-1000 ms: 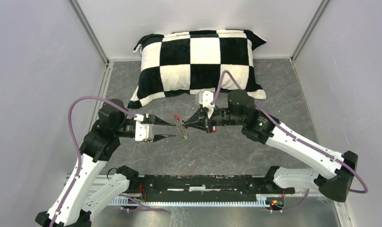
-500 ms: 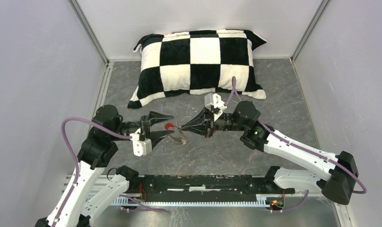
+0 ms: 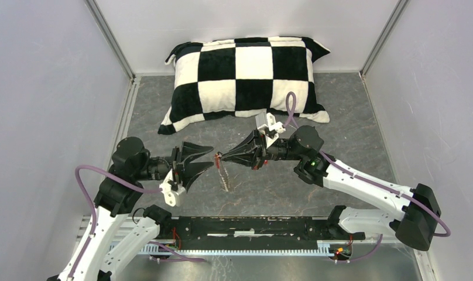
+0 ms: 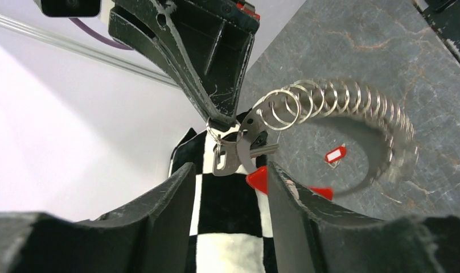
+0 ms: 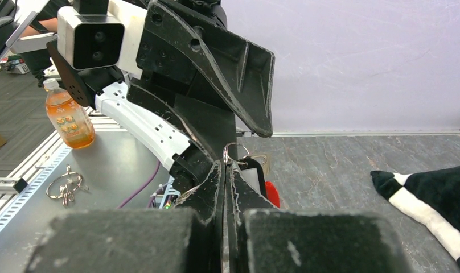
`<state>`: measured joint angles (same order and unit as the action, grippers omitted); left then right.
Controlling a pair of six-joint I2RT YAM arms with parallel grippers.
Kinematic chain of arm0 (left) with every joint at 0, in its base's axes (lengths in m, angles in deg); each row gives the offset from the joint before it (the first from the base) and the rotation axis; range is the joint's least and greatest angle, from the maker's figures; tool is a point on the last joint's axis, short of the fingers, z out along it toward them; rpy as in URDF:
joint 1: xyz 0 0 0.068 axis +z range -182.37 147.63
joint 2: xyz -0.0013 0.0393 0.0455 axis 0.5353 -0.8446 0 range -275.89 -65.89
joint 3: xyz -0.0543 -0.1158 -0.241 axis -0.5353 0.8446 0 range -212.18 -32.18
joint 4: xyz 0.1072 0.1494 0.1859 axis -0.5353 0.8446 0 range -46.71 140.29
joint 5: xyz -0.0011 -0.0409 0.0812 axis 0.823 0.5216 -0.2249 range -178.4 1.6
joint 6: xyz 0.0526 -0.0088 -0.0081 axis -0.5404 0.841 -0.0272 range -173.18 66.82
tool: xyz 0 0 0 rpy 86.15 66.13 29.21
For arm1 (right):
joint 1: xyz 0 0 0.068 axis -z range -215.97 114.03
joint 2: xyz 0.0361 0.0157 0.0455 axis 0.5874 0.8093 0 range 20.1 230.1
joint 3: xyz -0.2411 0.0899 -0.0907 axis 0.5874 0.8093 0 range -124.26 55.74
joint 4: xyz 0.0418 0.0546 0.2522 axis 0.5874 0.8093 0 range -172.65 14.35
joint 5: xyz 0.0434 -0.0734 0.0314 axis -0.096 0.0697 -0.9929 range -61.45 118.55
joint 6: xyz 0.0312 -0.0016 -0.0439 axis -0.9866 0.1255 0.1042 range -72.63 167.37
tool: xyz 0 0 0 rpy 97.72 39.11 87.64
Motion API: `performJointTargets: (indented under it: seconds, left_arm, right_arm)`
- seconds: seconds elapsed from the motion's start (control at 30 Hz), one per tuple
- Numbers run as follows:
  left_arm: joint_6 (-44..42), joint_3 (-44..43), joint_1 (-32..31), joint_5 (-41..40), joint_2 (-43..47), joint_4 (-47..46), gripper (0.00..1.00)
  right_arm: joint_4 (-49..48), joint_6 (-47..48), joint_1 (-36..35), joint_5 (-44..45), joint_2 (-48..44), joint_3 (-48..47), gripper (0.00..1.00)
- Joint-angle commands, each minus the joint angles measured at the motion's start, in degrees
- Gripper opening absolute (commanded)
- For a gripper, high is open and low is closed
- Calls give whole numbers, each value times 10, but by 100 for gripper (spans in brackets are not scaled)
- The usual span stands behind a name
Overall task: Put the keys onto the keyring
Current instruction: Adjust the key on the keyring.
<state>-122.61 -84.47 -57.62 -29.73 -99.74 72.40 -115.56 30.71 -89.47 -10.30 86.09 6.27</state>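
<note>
Bottle: a bottle of orange liquid [image 5: 68, 116] stands upright at the left edge of the right wrist view.
Left gripper: the left gripper [image 3: 213, 155] sits left of centre in the top view and points right. Its jaws are spread apart and grasp nothing. In its own wrist view the two black fingers [image 4: 159, 216] fill the bottom of the frame with a clear gap between them.
Keys: the keys [image 4: 223, 156] hang in a small bunch at the centre of the left wrist view, just under the tip of the other gripper and above the gap. One is plain silver and one has a dark head. A red piece shows just below them, but I cannot tell what it belongs to.
Keyring: the keyring [image 3: 225, 175] is a silvery coil at the centre of the top view, dangling from the pinched tips down towards the table [image 3: 339, 117]. In the left wrist view it curves through the right half of the frame [image 4: 353, 105].
Right gripper: the right gripper [image 3: 222, 157] is just right of centre and points left, tip to tip with the left one. Its jaws are clenched on the keyring's top end, and a small wire loop pokes out above the tips [image 5: 224, 170].
Pillow: a black-and-white checked pillow [image 3: 252, 70] lies at the upper centre, apart from both arms.
</note>
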Motion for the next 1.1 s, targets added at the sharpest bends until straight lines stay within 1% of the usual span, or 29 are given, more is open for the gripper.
performJointTargets:
  seconds: [0.0, 0.13, 0.3, 0.4, 0.47, 0.57, 0.73, 0.87, 1.07]
  left_arm:
    - [27, 21, -2, 24, 16, -42, 59]
    - [43, 17, -3, 15, 14, -48, 61]
    - [160, 18, -2, -26, 16, -127, 63]
    - [205, 10, -3, -48, 16, -130, 76]
    - [225, 4, -2, -65, 16, -123, 78]
    - [221, -1, -2, -74, 15, -106, 80]
    - [208, -8, -2, -55, 3, -94, 84]
    - [171, -5, -2, -43, 5, -79, 84]
    - [150, -5, -2, -16, -5, -77, 84]
  right_arm:
    - [-23, 0, 0, -5, -1, -10, 0]
    - [-38, -7, 2, -1, -9, 3, 0]
    - [-68, -24, 6, 2, -14, 15, 0]
    - [-80, -32, 8, 1, -14, 15, 0]
    - [-74, -33, 10, -3, -9, 8, 0]
    - [-73, -40, 11, -7, -3, 4, 0]
    - [-81, -47, 13, -6, -7, 18, 0]
    - [-114, -70, 17, -8, -7, 24, 0]
    - [-143, -91, 21, -13, -2, 32, 0]
